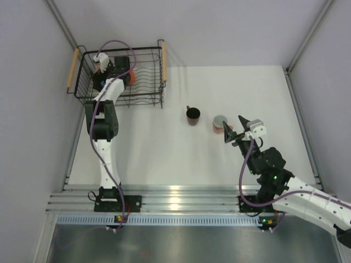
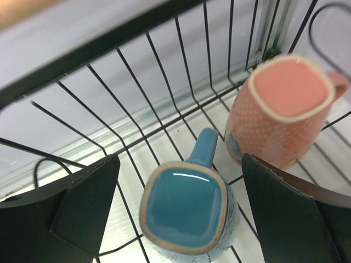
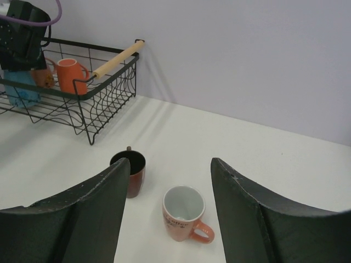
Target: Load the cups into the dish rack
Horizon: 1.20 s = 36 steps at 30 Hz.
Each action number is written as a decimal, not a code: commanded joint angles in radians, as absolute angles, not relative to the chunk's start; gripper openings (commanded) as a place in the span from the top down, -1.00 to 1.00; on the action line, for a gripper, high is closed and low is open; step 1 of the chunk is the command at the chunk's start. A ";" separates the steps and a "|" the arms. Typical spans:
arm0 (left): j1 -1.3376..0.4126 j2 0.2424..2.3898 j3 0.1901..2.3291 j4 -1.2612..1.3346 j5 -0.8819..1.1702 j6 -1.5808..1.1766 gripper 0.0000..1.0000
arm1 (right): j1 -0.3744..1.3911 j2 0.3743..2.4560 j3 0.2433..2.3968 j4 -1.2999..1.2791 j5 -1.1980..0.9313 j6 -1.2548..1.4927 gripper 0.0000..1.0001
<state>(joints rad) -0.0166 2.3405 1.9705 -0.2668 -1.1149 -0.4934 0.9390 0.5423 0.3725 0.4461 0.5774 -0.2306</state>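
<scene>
On the bench, out from the front corner of the dish rack: two cups not yet loaded, both upright. Dark mug nearer the rack, salmon mug just beyond it, the two close but apart.

Inside the rack: orange mug, blue mug and pink mug. Blue and pink bottom up on the wires, side by side, seemingly not touching.

Over the rack: left claw spread wide, pinching nothing. Blue mug squarely between the fingers yet clear of both; judged set down and let go.

Farther from the rack than the salmon mug, just beside it: right claw, spread and empty, hovering above the bench. Salmon mug ahead and below, centred in the gap between the two fingers, so on the rack side of the claw. Handle turned away from the rack, back toward the claw and toward the finger on the right of the wrist view. Dark mug off that line, by the tip of the other finger, further toward the rack.

Right arm plainly the nearer one; left arm well apart, over the rack. Probably next: down and forward onto the salmon mug, fingers across the round body or over the rim opposite the handle. Risk, as a guess: a finger catching the handle and spinning or tipping the cup.
</scene>
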 commanded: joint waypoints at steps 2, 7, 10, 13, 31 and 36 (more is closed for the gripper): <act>-0.028 2.238 1.948 -0.146 -1.109 -0.430 -0.97 | 0.928 0.532 0.379 0.448 0.546 -0.210 -0.23; -0.043 2.183 1.925 -0.072 -1.094 -0.365 -0.97 | 0.925 0.541 0.379 0.451 0.546 -0.212 -0.23; -0.070 2.120 1.901 0.026 -1.065 -0.318 -0.97 | 0.927 0.563 0.382 0.454 0.546 -0.212 -0.23; -0.116 2.054 1.902 0.089 -1.054 -0.284 -0.98 | 0.923 0.589 0.390 0.451 0.552 -0.212 -0.23; -0.411 1.545 1.372 0.250 -0.166 -0.348 -0.98 | 0.680 0.733 0.457 0.341 0.382 -0.057 -0.24; -0.411 1.402 1.212 0.169 -0.057 -0.345 -0.97 | 0.543 0.871 0.613 0.188 0.292 0.024 -0.22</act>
